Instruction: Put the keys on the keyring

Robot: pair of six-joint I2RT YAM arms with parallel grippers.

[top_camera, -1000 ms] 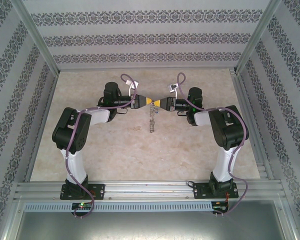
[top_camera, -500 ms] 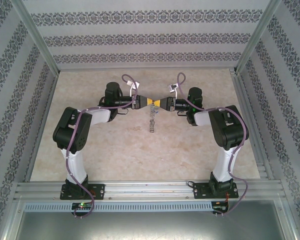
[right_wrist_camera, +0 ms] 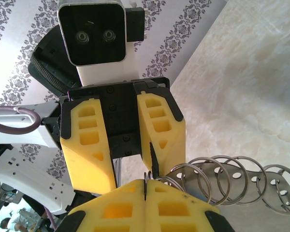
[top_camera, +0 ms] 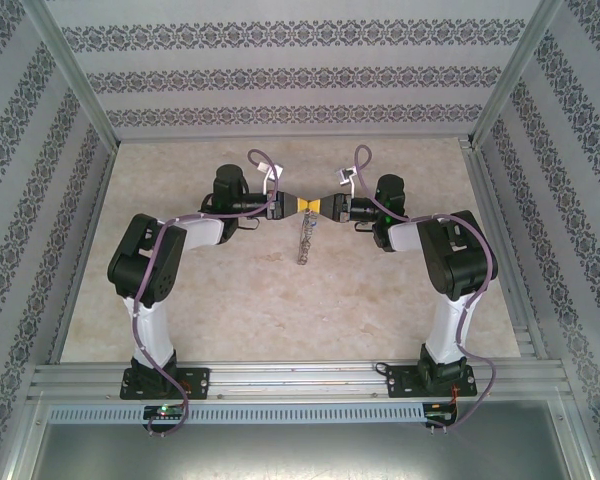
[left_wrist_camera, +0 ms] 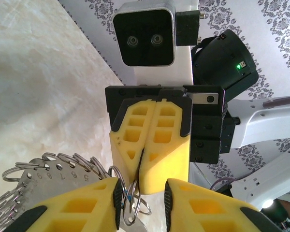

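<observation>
The keyring (top_camera: 303, 240) is a steel strip (left_wrist_camera: 38, 180) with numbered holes that carries several split rings; it hangs limp below the two grippers. My right gripper (right_wrist_camera: 146, 187) is shut on one split ring (right_wrist_camera: 146, 175), whose edge pokes up from between its fingers. This gripper (left_wrist_camera: 141, 173) faces the left wrist camera. My left gripper (left_wrist_camera: 142, 184) is open around that ring, tip to tip with the right one. The key (left_wrist_camera: 130, 220) shows a bit of blue head and a silver blade, close against the left-hand finger's pad (left_wrist_camera: 117, 203). The grippers meet mid-table (top_camera: 302, 205) (top_camera: 318, 206).
The marble-patterned table (top_camera: 240, 300) lies under the raised grippers. Patterned walls and an aluminium frame (top_camera: 80, 90) close in the sides and back. Purple cables (top_camera: 260, 162) loop above both wrists.
My left gripper has edged right, closing the gap to the right gripper. The hanging keyring has shifted slightly with it. The right arm has barely moved.
</observation>
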